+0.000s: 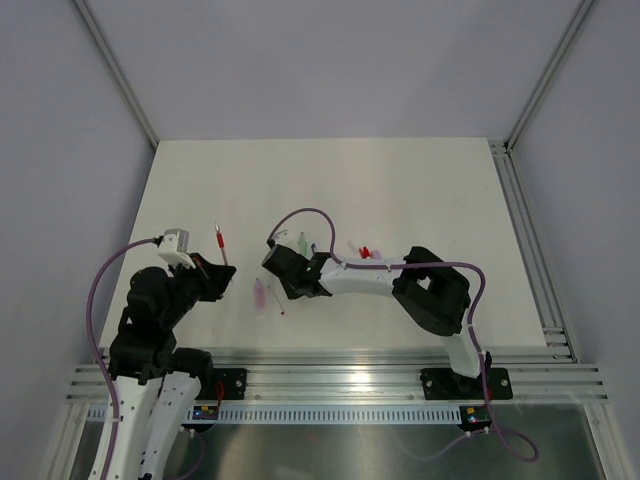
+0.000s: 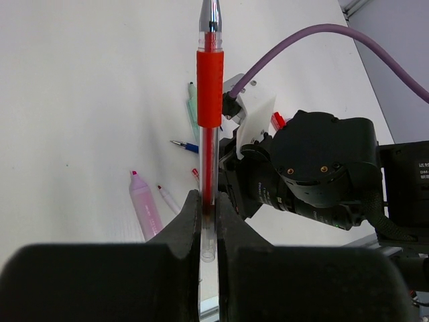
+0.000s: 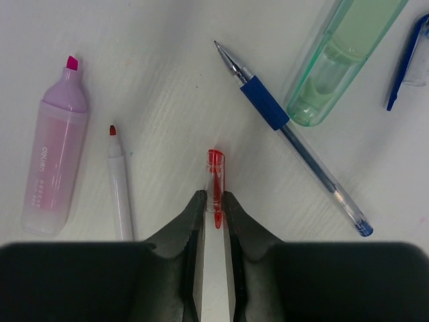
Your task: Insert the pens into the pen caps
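My left gripper (image 2: 209, 215) is shut on the lower end of a red pen (image 2: 210, 87) with a clear barrel and red grip. Its metal tip points away from the jaws. From above, the pen (image 1: 221, 243) sticks up from the left gripper (image 1: 215, 277). My right gripper (image 3: 214, 199) is shut on a small clear red pen cap (image 3: 214, 171), low over the table. From above, the right gripper (image 1: 287, 276) sits right of the left one. A blue pen (image 3: 288, 131), a pale green highlighter (image 3: 342, 57) and a blue cap (image 3: 405, 60) lie beyond it.
A pink highlighter (image 3: 55, 161) and a thin white pen with a red tip (image 3: 120, 188) lie left of the right gripper. More small red and pink pieces (image 1: 367, 251) lie by the right arm. The right wrist (image 2: 315, 168) is close behind the red pen.
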Robot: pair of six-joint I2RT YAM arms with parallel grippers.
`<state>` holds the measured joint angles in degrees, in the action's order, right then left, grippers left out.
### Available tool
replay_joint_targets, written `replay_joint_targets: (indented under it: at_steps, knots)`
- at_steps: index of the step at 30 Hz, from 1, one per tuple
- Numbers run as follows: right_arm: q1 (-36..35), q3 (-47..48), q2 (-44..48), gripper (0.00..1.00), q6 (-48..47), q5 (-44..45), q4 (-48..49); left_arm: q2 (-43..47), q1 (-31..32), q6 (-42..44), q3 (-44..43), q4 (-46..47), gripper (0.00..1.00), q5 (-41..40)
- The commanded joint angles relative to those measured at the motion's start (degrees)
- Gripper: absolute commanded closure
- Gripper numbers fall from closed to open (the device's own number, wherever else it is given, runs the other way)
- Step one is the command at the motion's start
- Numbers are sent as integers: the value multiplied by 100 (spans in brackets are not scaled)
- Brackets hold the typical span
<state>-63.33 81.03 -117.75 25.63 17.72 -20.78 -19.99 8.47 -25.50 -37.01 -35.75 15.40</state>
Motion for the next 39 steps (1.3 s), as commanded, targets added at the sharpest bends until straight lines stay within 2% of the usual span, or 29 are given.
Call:
replay_joint_targets:
  at_steps: [1,5,16,30,35,39]
  knots:
    - [-22,-35,60,76,30,180,-93,-75,-38,18,-34,437,100,262]
    - [13,131,-28,70,30,215,-129,-102,-38,27,-34,437,100,288]
    - [93,685,-336,67,-216,259,-612,-102,-38,36,-34,455,100,341]
    - [93,1046,-371,68,-392,276,-955,-119,-38,36,-25,463,100,376]
    - [93,1107,-459,75,-436,232,-998,-111,-38,45,-25,472,100,385]
    - [93,1134,-529,76,-418,118,-963,-102,-38,45,-25,463,100,376]
